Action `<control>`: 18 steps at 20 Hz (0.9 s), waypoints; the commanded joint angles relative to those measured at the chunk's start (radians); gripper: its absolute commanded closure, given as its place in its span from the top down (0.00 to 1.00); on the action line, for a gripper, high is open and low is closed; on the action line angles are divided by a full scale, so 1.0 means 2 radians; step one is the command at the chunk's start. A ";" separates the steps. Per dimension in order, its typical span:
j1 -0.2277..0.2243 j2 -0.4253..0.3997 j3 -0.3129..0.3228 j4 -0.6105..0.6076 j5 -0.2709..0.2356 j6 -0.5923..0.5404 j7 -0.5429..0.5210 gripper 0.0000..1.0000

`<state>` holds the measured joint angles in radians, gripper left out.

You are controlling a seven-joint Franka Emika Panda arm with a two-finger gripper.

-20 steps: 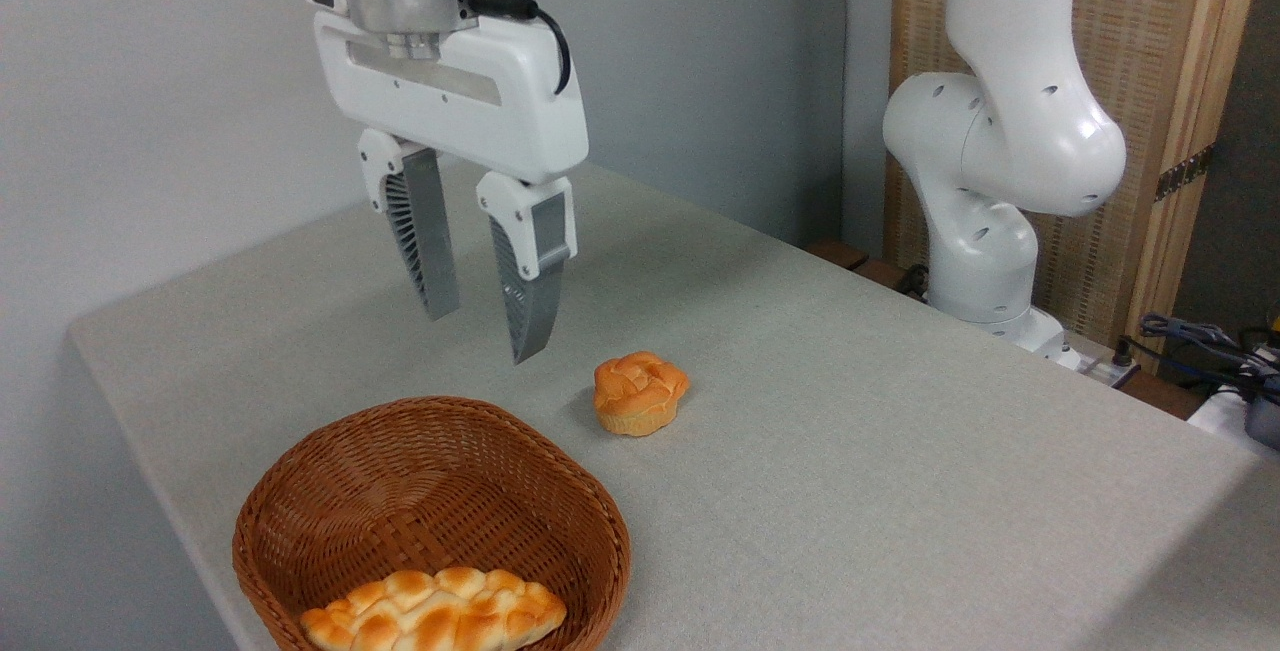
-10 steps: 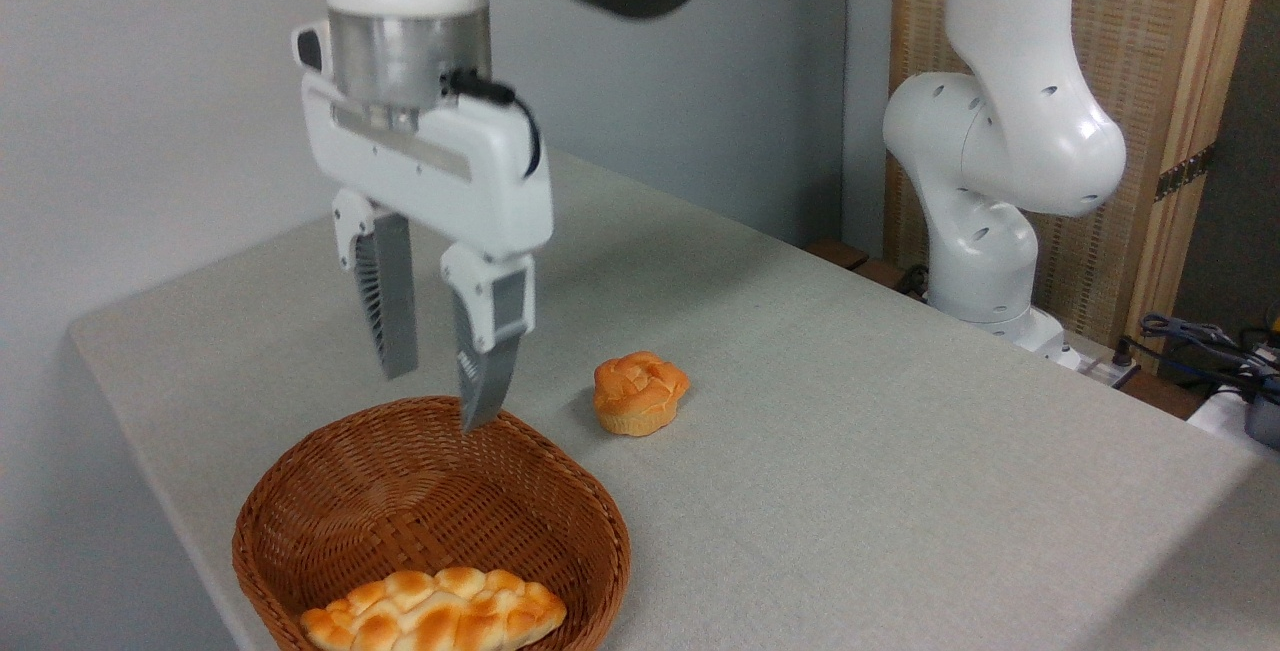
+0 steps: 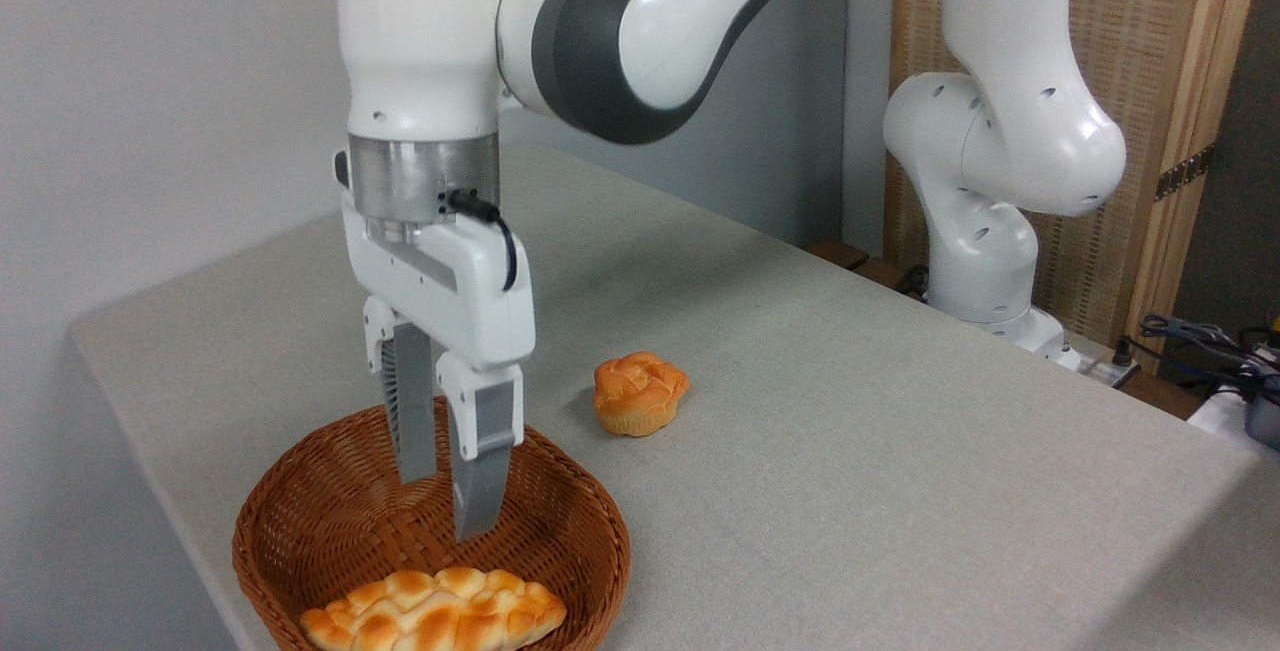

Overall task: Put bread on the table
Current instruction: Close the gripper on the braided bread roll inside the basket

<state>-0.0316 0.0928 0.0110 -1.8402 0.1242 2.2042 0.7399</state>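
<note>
The bread (image 3: 435, 611), a long braided golden loaf with pale edges, lies in the near part of the brown wicker basket (image 3: 590, 531) at the bottom left. My gripper (image 3: 445, 506) hangs above the basket, its tips a short way above the loaf and just behind it. Its fingers (image 3: 480, 471) stand fully open and hold nothing. The table (image 3: 850, 451) is covered in light grey-beige cloth.
A small round knotted orange bun (image 3: 640, 393) sits on the cloth to the right of the basket. The arm's white base (image 3: 985, 261) stands at the table's far right edge. Cables (image 3: 1210, 341) lie beyond that edge.
My gripper has come down and toward the camera, from above the table behind the basket to above the basket, over the loaf. It has turned, so the fingers now look closer together.
</note>
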 commanded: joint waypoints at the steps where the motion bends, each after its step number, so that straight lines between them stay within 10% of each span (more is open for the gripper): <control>1: -0.003 0.029 0.003 -0.002 0.010 0.054 0.006 1.00; 13: 0.007 0.112 -0.014 -0.001 0.045 0.124 0.010 1.00; 15: 0.007 0.110 -0.017 -0.001 0.045 0.127 0.010 0.71; 17: 0.007 0.105 -0.029 -0.001 0.045 0.126 0.009 0.17; 18: 0.008 0.105 -0.030 0.000 0.044 0.126 0.009 0.17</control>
<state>-0.0228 0.2958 -0.0119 -1.8427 0.2104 2.4339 0.7464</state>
